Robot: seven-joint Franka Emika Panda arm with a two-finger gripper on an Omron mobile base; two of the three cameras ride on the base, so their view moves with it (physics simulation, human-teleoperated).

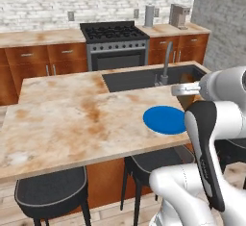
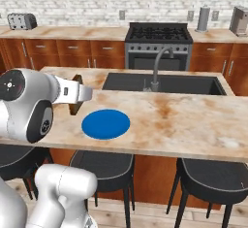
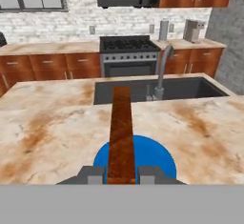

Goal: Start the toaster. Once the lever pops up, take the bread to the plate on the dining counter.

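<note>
My gripper [image 3: 121, 174] is shut on the bread [image 3: 121, 132], a brown slice seen edge-on that runs up from between the fingertips [image 3: 95, 174]. Just below it lies the blue plate [image 3: 155, 157] on the dining counter [image 3: 205, 137]. From the right base view the hand [image 2: 72, 92] hovers by the plate's [image 2: 105, 123] left edge with the dark bread [image 2: 75, 107] under it. In the left base view the hand [image 1: 185, 89] is above the plate's [image 1: 165, 119] far right side. The grey toaster [image 2: 22, 21] stands far off on the back counter.
A dark sink [image 2: 164, 82] with a tall faucet [image 2: 157, 67] is set into the slab right behind the plate. Dark round stools [image 2: 101, 166] stand under the counter's near edge. A stove [image 1: 114, 42] and wooden cabinets line the back wall.
</note>
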